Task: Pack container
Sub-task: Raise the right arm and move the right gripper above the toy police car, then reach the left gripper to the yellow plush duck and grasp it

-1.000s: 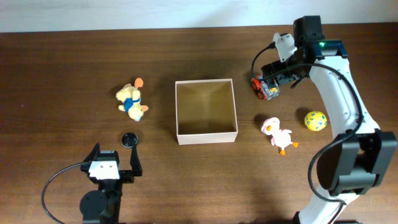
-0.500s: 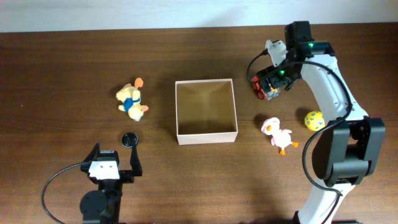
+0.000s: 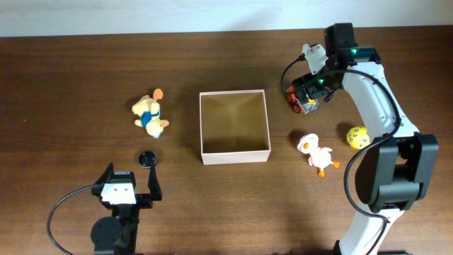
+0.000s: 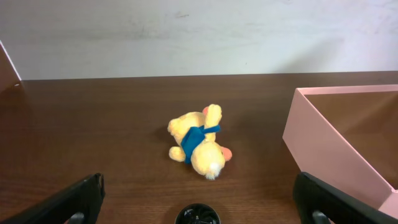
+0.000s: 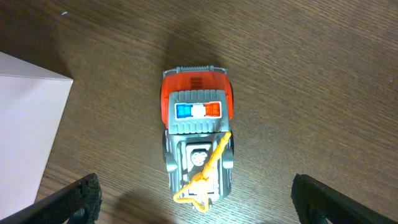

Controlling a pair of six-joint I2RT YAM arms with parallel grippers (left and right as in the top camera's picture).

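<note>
The right gripper [image 5: 196,202] is held wide open over a red-and-grey toy car [image 5: 198,146], which lies untouched between the spread fingers, toward the bench's far right corner. The left gripper [image 4: 199,204] is likewise spread wide, nothing held, by the near edge, with a small black disc [image 3: 147,159] just ahead. The container [image 3: 234,154] is set mid-bench, flanked by a yellow plush [image 3: 149,115] on its left and a pink duck [image 3: 316,153] and a yellow ball [image 3: 359,136] on its right.

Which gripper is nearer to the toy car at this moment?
Right. The right gripper hangs open directly over the toy car, its jaws standing to either side of it. The left gripper is open far off, on the other side of the container.
</note>
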